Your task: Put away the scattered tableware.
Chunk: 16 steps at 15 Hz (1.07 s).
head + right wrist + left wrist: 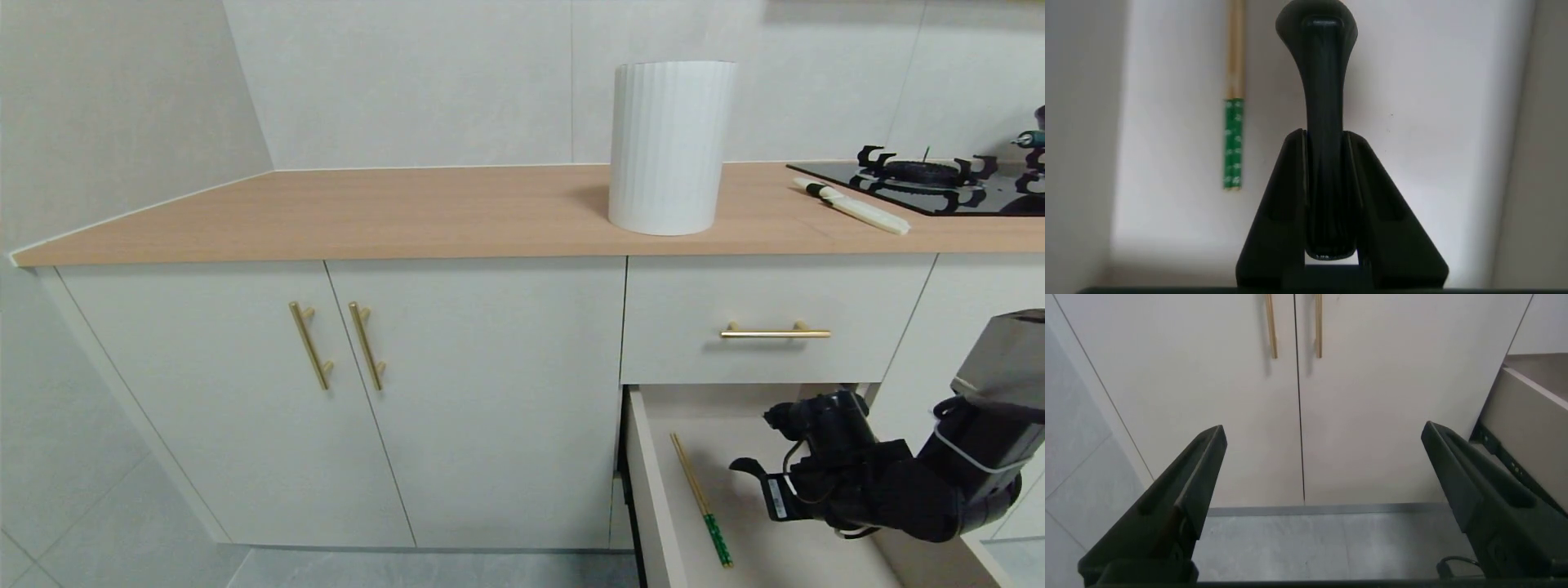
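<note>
Nearby, chopsticks lie in the drawer, 9 o'clock of the right claw, which is closed on a black spoon; left claw spread wide, empty.

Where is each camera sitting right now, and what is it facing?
Head: on the head, facing forward and down at counter, cabinet doors and open drawer; right gripper shows low right.
Left wrist: on the left arm, facing cabinet doors and floor; left gripper open.
Right wrist: on the right arm, looking down into the drawer past its shut gripper.
Head and right wrist share the chopsticks.
</note>
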Motion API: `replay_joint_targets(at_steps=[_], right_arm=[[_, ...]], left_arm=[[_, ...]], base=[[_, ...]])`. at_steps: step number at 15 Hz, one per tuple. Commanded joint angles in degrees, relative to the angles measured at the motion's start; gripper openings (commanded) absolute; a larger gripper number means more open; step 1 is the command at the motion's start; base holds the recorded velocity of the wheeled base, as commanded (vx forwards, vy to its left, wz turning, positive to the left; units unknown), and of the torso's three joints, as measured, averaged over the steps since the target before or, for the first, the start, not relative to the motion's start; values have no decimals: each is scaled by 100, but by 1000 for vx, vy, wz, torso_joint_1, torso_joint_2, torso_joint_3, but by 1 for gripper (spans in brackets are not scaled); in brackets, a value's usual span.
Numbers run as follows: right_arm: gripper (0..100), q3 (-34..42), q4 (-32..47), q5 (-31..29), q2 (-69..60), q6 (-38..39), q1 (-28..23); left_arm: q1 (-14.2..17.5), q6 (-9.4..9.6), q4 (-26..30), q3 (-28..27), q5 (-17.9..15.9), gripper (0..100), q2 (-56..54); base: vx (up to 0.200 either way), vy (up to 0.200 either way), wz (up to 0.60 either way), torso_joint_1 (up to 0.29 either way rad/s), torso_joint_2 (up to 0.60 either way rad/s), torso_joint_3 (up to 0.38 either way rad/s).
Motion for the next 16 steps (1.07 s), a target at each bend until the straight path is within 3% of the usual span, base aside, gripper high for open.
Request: replay_joint_targets(at_steps=[1, 11, 12, 16], right_arm=[[0, -7, -53, -12, 359, -3, -44], [0, -244, -70, -100, 684, -3, -308], [100, -244, -70, -100, 676, 6, -308], [100, -235, -70, -100, 649, 6, -308]], left_arm=[[1, -3, -1, 0, -2, 100, 2], [1, -3, -1, 0, -2, 100, 2], [1, -3, -1, 0, -2, 100, 2], [1, -3, 8, 0, -2, 100, 2]], base=[[0, 0, 0, 0, 0, 0], [0, 0, 0, 0, 0, 0], [0, 0, 0, 0, 0, 0], [0, 0, 0, 0, 0, 0]])
